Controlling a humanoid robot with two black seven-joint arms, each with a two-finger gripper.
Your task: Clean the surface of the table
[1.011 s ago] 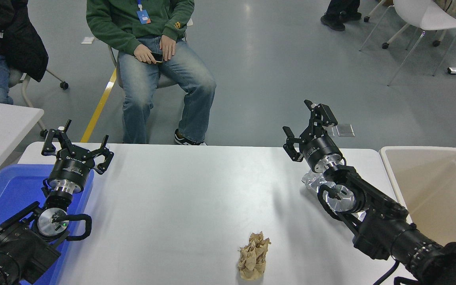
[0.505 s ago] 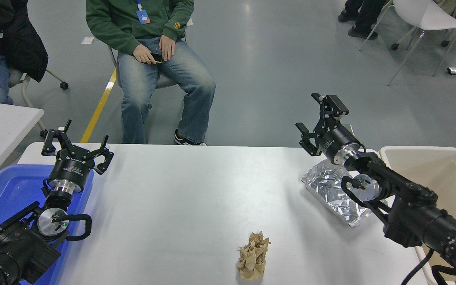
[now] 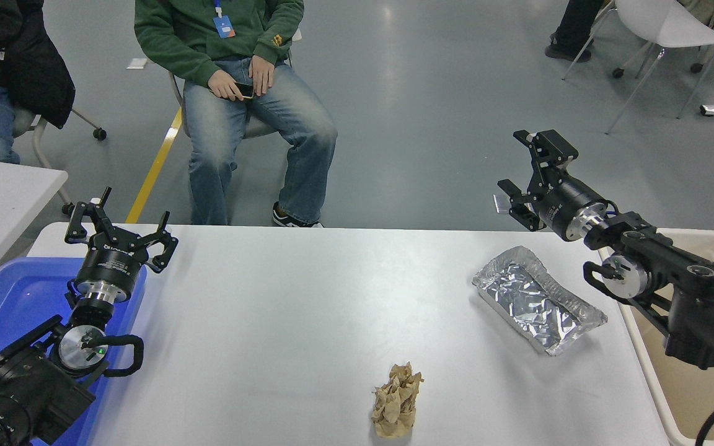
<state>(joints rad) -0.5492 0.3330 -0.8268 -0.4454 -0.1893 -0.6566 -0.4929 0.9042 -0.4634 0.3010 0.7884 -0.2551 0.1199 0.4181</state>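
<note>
Across the middle of the room, the table surface: wide, white, glossy, filling the view between both arms. Two items on it. One crumpled brown paper wad, near the front edge, a little right of centre. One foil packet, crinkled, lying toward the right end, near the beige bin that stands just beside that end.

Right gripper: jaws spread wide, holding nothing, now raised beyond the far right corner. A second ago it hung over the foil packet and hid it; it has swung right and back, leaving the packet fully uncovered. Packet and wad appear unmoved.

Left gripper: parked at lower left above a blue tray, fingers open, empty.

A person sits past the far edge, hands in lap.

Judgement: clearing not begun; both items still await removal, likely to the bin.
</note>
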